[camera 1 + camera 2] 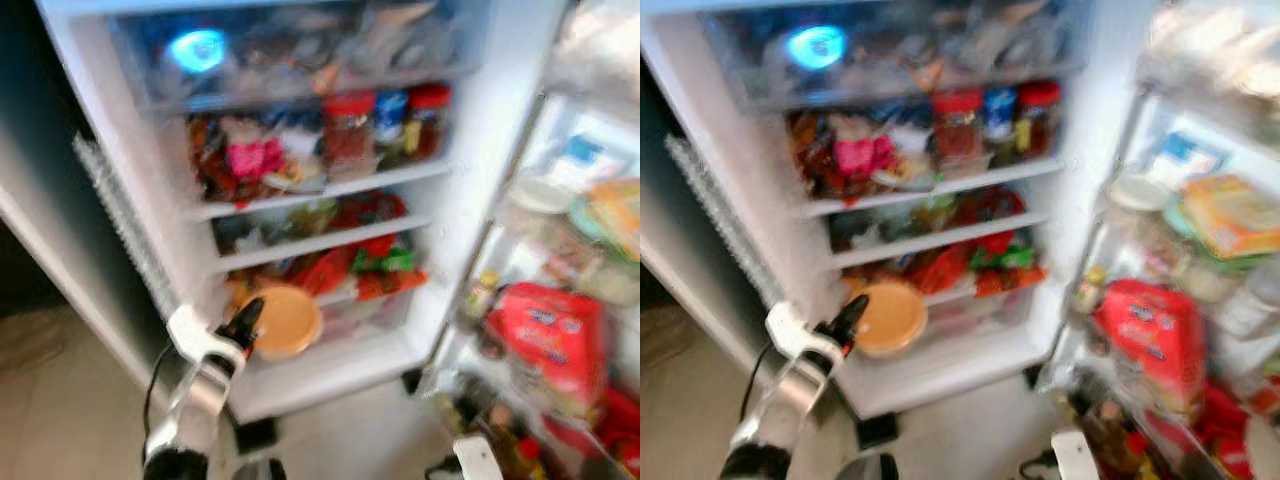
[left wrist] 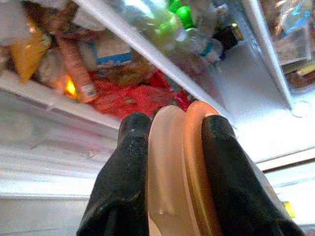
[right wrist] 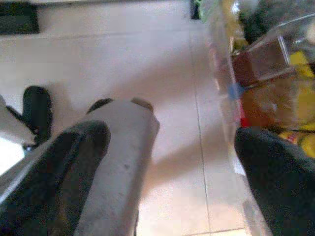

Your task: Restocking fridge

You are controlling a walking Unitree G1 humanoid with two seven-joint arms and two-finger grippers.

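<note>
One tan lidded container [image 1: 283, 322], pinched by the left gripper [image 1: 246, 322], nears the fridge's low shelf [image 1: 330, 368]; right gripper [image 3: 162, 147] spread, idle.

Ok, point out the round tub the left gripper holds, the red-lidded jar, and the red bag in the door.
round tub [image 1: 285, 322], left eye view, its lid
red-lidded jar [image 1: 348, 137], left eye view, its body
red bag [image 1: 545, 345], left eye view, its front

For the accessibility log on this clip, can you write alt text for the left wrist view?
The left gripper has its two black fingers clamped on the edge of a round tan container, held up at the open fridge. Behind it run white shelves crowded with packets, a red bag and green-capped bottles.
</note>
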